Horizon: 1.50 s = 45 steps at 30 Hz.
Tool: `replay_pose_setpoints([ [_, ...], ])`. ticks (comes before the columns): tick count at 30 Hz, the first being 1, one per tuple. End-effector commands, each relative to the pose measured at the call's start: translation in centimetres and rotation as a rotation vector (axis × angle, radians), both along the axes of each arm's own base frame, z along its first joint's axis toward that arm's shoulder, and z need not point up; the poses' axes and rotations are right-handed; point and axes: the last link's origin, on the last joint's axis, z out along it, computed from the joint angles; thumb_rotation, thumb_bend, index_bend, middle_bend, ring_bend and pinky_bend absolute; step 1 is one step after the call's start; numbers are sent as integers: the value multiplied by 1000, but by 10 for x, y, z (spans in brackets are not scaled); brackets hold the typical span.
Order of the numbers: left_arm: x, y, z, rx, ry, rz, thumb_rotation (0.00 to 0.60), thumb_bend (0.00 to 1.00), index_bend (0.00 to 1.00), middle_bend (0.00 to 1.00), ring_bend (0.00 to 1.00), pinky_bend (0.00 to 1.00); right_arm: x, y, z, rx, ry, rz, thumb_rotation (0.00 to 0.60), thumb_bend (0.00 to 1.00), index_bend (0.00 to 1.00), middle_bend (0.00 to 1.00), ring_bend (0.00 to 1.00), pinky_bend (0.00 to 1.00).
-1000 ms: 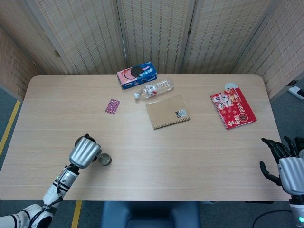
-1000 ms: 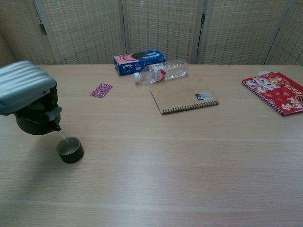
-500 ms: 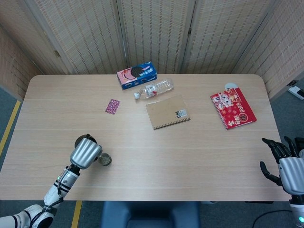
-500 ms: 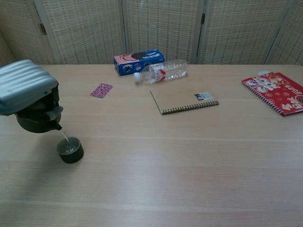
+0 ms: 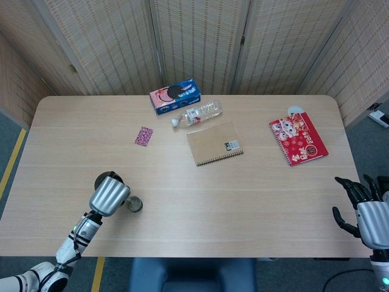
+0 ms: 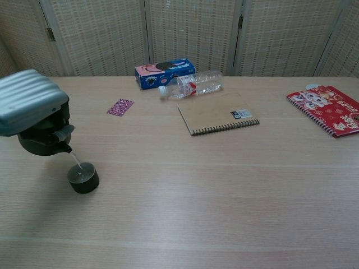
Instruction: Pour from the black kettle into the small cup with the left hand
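Chest view shows the left hand at the near left of the table, its ribbed silver back toward the camera, wrapped over the black kettle. The kettle hangs tilted above the table with its spout down and to the right, and a thin stream runs from the spout into the small cup, which stands on the table just below and right of the kettle. The fingers themselves are hidden behind the hand's back, so how they lie around the kettle cannot be told.

Head view shows the same hand from above, with the cup just to its right. The right hand is at the near right corner, off the table's edge, its dark fingers spread apart and holding nothing.

Far across the table lie a blue box, a plastic bottle on its side, a brown notebook, a small pink card to the left, and a red notebook to the right.
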Motion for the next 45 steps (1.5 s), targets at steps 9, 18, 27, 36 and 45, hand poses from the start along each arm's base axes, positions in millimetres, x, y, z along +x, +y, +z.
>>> replay_pose_setpoints([
  [9,-2,0,1,8,6,-1,541,558,1000,1000,996,588,1,0,-1,1,0,3,587,450,143,247,222,47],
  [18,-3,0,1,8,5,8,541,558,1000,1000,996,588,2,0,0,0,1,4,588,449,143,248,222,47],
  [27,-4,-1,1,5,4,16,542,558,1000,1000,996,588,2,0,0,1,1,5,588,450,143,248,222,47],
  [36,-6,-1,0,-3,-8,28,545,558,1000,1000,996,588,2,0,0,4,2,4,589,449,143,248,223,47],
  [45,-8,0,-1,-60,-96,82,543,558,1000,1000,996,588,1,1,0,2,2,1,588,449,143,248,221,47],
])
